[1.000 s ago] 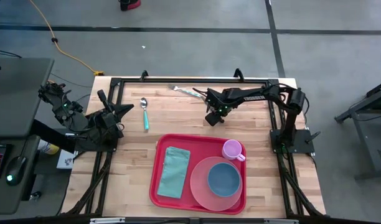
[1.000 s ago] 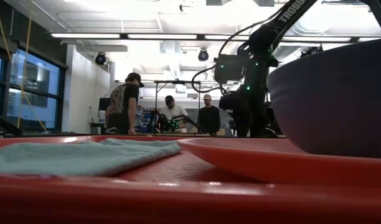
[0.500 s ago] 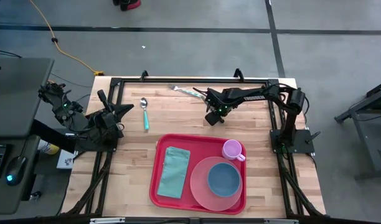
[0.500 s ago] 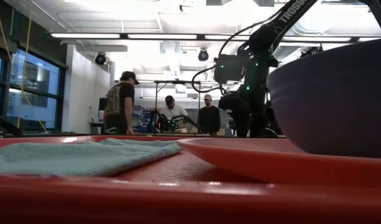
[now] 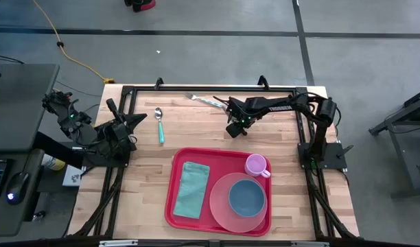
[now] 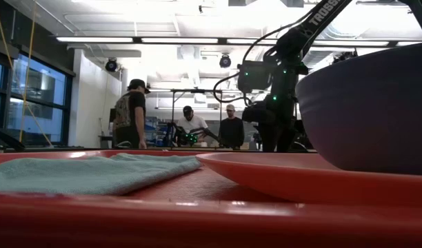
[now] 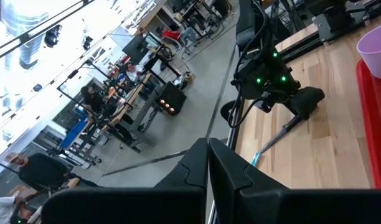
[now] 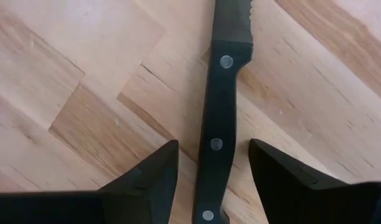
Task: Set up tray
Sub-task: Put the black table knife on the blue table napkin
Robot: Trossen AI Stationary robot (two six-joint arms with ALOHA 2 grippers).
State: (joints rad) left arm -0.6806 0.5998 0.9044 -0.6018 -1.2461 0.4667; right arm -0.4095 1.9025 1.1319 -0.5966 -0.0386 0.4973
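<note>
Overhead, the right gripper [image 5: 233,130] reaches low over the wooden table [image 5: 203,134], its two fingers [image 8: 147,180] spread to either side of a black-handled knife [image 8: 218,118] that lies flat on the wood. The riveted handle runs between the fingers without touching either; the serrated blade points away from the wrist. Nearer the table's front edge than this gripper sits the red tray [image 5: 179,206], carrying a folded teal cloth [image 5: 191,189], a salmon-pink plate [image 5: 220,206] with a blue bowl [image 5: 247,195] on it, and a lilac cup [image 5: 256,165]. Beyond the gripper, by the far edge, lies a fork [image 5: 203,100]. Well off to its side, a teal-handled spoon [image 5: 159,123] rests near the left gripper [image 5: 138,119], which waits with its fingers pressed together. People stand in the room behind.
</note>
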